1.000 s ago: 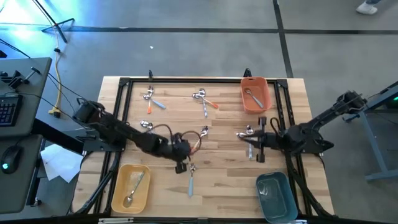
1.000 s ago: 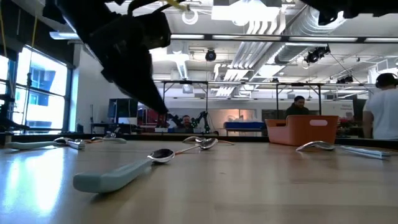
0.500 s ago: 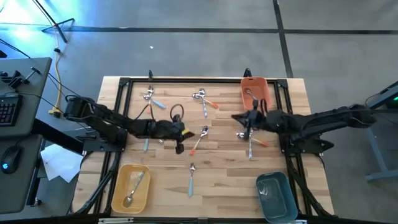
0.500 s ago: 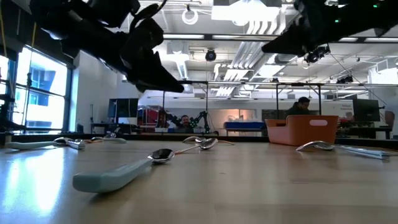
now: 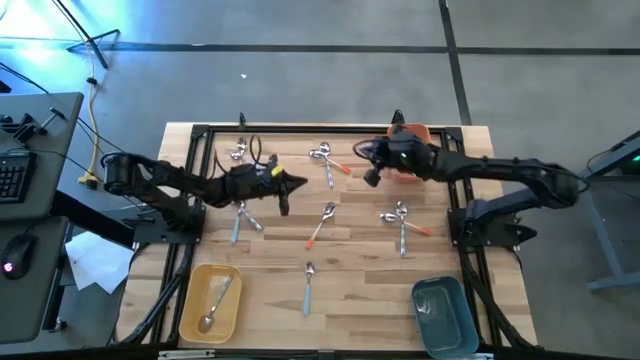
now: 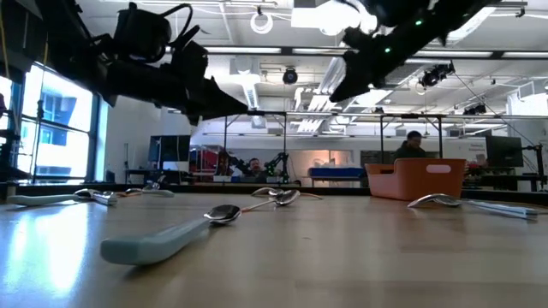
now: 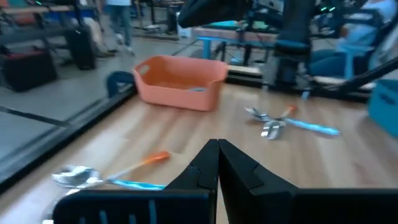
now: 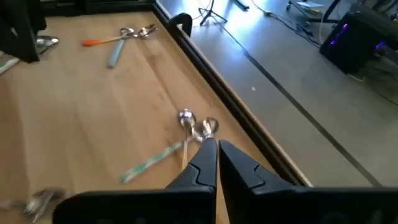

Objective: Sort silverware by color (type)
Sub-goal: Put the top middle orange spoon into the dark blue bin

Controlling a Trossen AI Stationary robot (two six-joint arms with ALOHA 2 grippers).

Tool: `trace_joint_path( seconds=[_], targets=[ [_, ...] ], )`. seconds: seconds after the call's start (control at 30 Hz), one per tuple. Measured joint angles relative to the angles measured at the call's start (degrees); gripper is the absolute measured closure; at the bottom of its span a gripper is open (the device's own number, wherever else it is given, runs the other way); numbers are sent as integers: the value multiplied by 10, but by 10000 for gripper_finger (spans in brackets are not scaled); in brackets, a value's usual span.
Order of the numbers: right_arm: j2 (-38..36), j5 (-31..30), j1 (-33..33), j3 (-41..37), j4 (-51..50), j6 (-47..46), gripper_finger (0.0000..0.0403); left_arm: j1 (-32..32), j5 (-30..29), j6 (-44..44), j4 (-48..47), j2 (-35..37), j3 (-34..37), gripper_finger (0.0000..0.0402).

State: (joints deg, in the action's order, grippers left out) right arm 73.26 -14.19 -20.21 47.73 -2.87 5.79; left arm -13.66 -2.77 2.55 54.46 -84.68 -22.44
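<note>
Both grippers are pressed together and carry nothing. The left gripper (image 5: pixel 297 183) hangs above the table's left-centre; the right gripper (image 5: pixel 366 152) hangs beside the orange plastic bin (image 5: pixel 418 133). Most metal-headed spoons and forks lie loose on the wooden table (image 5: pixel 480 250), including a light-blue-handled spoon (image 5: pixel 307 290) near the front edge. You are between picks. Next, select one piece, spread the fingers, and lower onto its handle.
</note>
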Motion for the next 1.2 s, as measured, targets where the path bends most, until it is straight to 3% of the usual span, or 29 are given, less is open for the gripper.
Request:
trace_joint_path(
  seconds=[0.37,0.7,0.87,1.2],
  targets=[
    [195,108,-75,155,-47,7,392,-116,87,-1,20,-4,0,401],
    [330,134,-85,290,-168,2,270,-165,145,-19,16,-4,0,401],
    [371,133,-78,305,-192,-13,241,-173,145,-22,8,-4,0,401],
    [429,134,-76,302,-192,-28,238,-173,146,-24,-27,-4,0,401]
  ],
)
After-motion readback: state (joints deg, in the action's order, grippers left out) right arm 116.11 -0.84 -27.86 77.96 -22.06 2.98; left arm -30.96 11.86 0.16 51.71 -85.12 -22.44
